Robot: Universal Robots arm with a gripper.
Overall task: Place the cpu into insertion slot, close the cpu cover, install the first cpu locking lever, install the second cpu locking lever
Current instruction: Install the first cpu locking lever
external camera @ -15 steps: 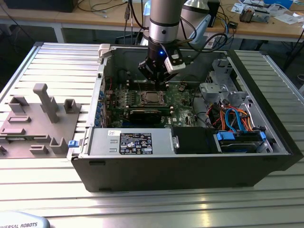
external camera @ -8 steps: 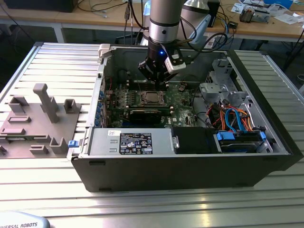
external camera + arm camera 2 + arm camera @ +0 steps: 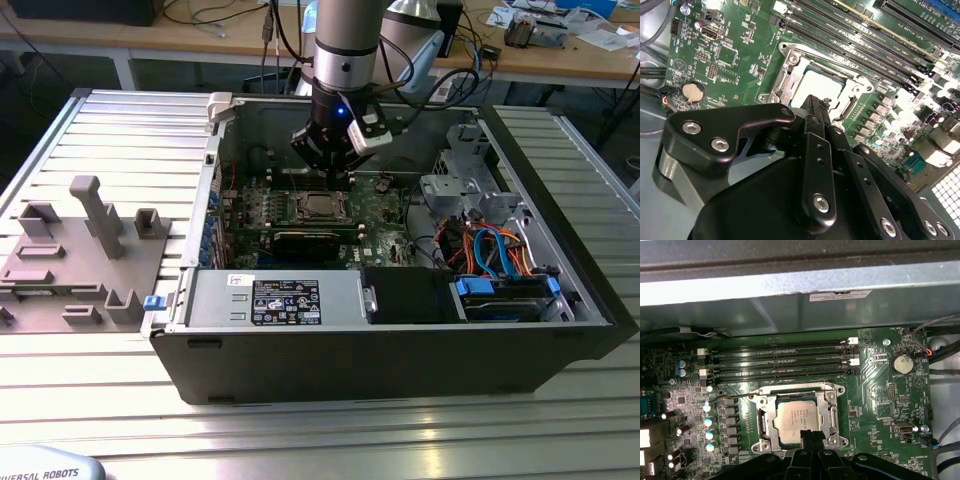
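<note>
Around the claw: open grey-metal desktop computer case (image 3: 560, 300) on a ribbed aluminium table (image 3: 110, 400), green motherboard (image 3: 885, 405) on its floor. Black claw (image 3: 333, 172) hangs low over the board; fingertips meet above the socket edge in the first wrist view, clenched, nothing between them as far as I can see. Directly under the tips: shiny-rimmed square insertion slot (image 3: 762, 401), silvery metal frame cover (image 3: 833, 416) lying flat over it, small silver-grey square cpu (image 3: 797, 416) showing through the window. So seating and cover look done. Thin wire locking lever (image 3: 730, 398) beside the socket looks unlatched; levers remain, my read.
</note>
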